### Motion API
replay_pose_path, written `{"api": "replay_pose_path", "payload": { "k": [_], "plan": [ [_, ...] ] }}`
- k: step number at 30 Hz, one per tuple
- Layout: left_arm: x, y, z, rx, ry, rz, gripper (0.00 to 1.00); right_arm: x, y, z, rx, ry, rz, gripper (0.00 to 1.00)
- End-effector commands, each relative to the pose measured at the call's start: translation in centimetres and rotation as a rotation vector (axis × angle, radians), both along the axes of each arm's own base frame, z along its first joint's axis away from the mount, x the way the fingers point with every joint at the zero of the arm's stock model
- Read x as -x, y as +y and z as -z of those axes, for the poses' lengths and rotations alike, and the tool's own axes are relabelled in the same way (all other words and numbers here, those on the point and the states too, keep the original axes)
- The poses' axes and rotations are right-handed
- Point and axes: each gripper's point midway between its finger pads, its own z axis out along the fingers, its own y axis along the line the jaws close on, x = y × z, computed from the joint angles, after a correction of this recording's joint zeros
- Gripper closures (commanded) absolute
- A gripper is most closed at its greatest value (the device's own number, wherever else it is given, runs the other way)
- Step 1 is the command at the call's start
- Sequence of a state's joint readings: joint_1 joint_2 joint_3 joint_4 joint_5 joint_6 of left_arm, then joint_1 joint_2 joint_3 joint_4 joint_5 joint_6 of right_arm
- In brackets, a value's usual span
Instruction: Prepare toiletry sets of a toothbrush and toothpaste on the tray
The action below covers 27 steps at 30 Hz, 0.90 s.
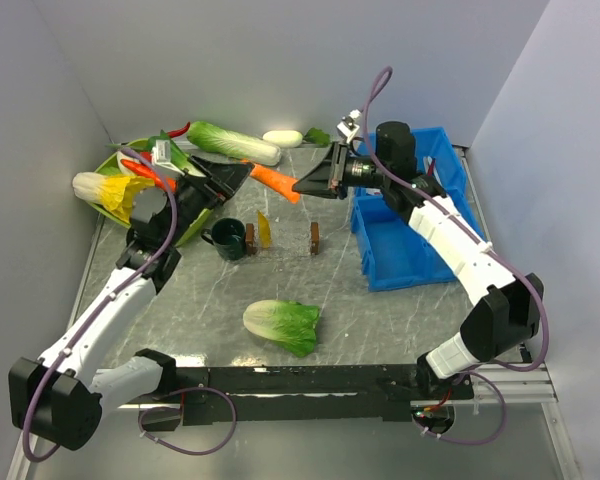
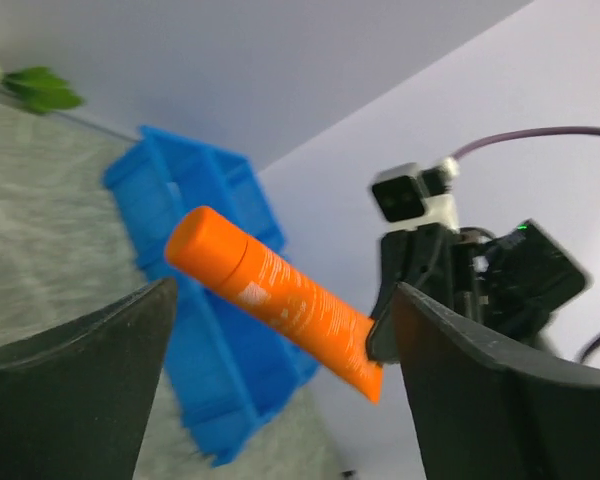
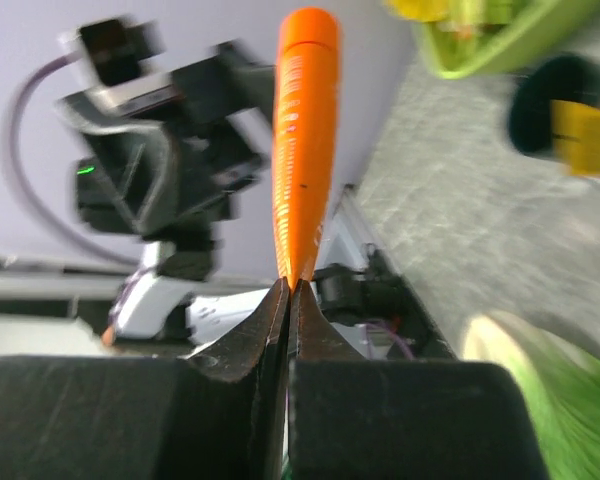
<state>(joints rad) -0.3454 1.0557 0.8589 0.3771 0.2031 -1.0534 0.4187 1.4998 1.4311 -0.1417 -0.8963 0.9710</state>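
My right gripper (image 1: 302, 186) is shut on the flat crimped end of the orange toothpaste tube (image 1: 273, 180) and holds it in the air above the table's back middle. In the right wrist view the tube (image 3: 302, 130) sticks straight out from the closed tips (image 3: 288, 290). My left gripper (image 1: 238, 177) is open, facing it, with the tube's cap end (image 2: 280, 300) lying between its spread fingers, touching neither. A flat yellow piece (image 1: 264, 230) stands beside a dark mug (image 1: 228, 240). I cannot make out any toothbrush. The blue tray (image 1: 385, 265) is at the right.
A green plate (image 1: 195, 225) piled with vegetables and red chillies sits at the back left. A cabbage (image 1: 282, 326) lies at the front middle. Two small brown blocks (image 1: 314, 238) stand near the mug. A long green vegetable (image 1: 232, 143) lies by the back wall.
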Motion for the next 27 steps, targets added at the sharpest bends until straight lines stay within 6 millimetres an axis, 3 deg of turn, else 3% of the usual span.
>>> {"api": "replay_pose_path", "payload": {
  "k": [1,3,4,5,6,7,8,13,17,27],
  "plan": [
    [0.8,2.8,-1.7,-0.253,-0.104,-0.105,0.01,0.4,-3.9,-2.8,0.116,-0.134,0.105,1.00],
    [0.8,2.8,-2.0,-0.371,-0.138,-0.100,0.01,0.8,-5.2,-1.0,0.217,-0.109,0.113,1.00],
    [1.0,2.7,-0.7,-0.491,-0.149,-0.064,0.00,0.6,-5.8,-1.3,0.237,-0.116,0.125,1.00],
    [1.1,2.5,0.1,-0.558,-0.139,-0.035,0.02,1.3,-6.4,-0.4,0.282,-0.083,0.112,1.00],
    [1.2,1.9,-0.4,-0.606,-0.169,-0.003,0.02,1.5,-6.7,-1.0,0.292,-0.094,0.115,1.00],
    [1.5,1.8,0.6,-0.709,-0.186,0.035,0.03,1.6,-7.0,-0.7,0.310,-0.076,0.110,1.00],
    [1.9,0.9,0.1,-0.750,-0.223,0.067,0.03,2.3,-7.4,-0.1,0.347,-0.050,0.093,1.00],
    [3.2,-1.8,1.9,-1.007,-0.360,0.198,0.02,3.6,-8.1,-0.6,0.416,-0.036,0.047,1.00],
    [5.3,-5.6,2.8,-1.058,-0.456,0.339,0.00,5.1,-8.7,-0.1,0.464,0.012,-0.015,1.00],
    [10.7,-12.4,5.0,-1.066,-0.573,0.592,0.03,9.5,-9.2,2.1,0.478,0.106,-0.179,1.00]
  ]
}}
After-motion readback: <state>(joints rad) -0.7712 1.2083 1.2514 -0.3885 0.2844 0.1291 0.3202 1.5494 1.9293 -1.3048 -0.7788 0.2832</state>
